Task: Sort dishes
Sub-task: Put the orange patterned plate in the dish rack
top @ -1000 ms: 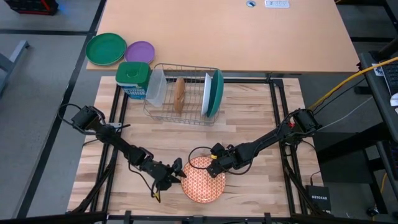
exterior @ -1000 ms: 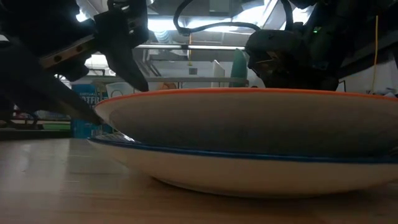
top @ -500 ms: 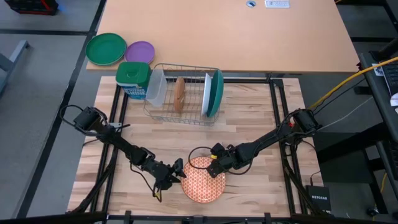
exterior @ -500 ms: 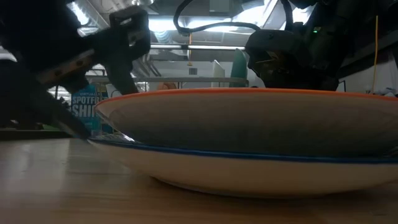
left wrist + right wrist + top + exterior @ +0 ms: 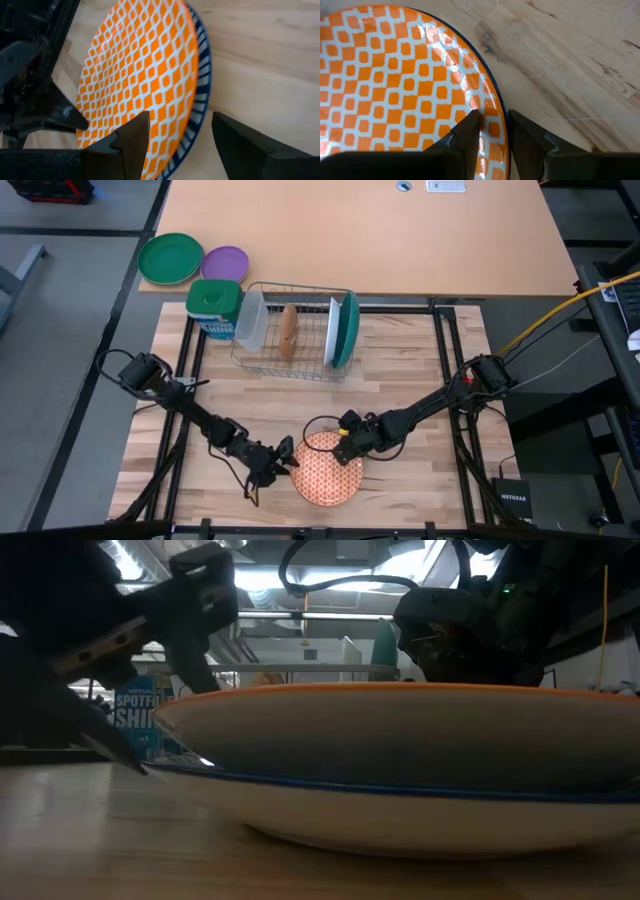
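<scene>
The orange-red patterned plate (image 5: pixel 328 470) lies near the table's front edge. It sits in a white plate with a blue rim (image 5: pixel 400 812), whose rim also shows in the left wrist view (image 5: pixel 202 90). My right gripper (image 5: pixel 347 442) is shut on the orange-red plate's far rim. My left gripper (image 5: pixel 287 461) is open at the plate's left rim; one finger (image 5: pixel 125 145) stands over the plate and the other (image 5: pixel 240 145) over the table. The brown (image 5: pixel 289 332), white (image 5: pixel 332 330) and teal (image 5: pixel 347 328) plates stand on edge in the wire rack (image 5: pixel 262 358). My right gripper pinches the orange-red plate's far rim (image 5: pixel 492 112) between its two fingers, one finger (image 5: pixel 467 137) on the patterned inside and one (image 5: pixel 527 137) outside the rim. The fingers slant down from the table's far right. The plate's underside rests in the plate below.
A bright green plate (image 5: pixel 170 258) and a smaller purple plate (image 5: pixel 225 262) lie beyond the table's far left corner. A blue-green canister (image 5: pixel 215 308) and a clear container (image 5: pixel 252 320) stand at the rack's left. Bare wood (image 5: pixel 420 370) lies right of the rack.
My left gripper has dipped slightly at the plate's left rim, staying open. Both plates and my right gripper have kept still.
</scene>
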